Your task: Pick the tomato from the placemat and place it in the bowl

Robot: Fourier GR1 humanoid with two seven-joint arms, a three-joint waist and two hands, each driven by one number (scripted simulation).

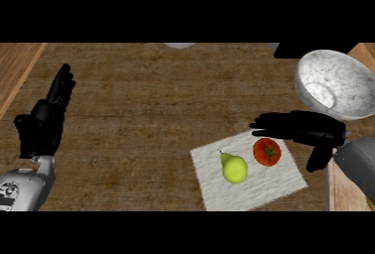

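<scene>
Red tomato (pixel 267 152) sits on white placemat (pixel 253 186) beside pear (pixel 234 168). Right hand (pixel 300 126) hovers just beyond it, fingers spread, empty, staged between tomato and bowl (pixel 350 74). Left hand (pixel 45 119) rests open at left.

pear (pixel 234 168) beside tomato (pixel 267 152), bowl (pixel 336 92) unobstructed
</scene>
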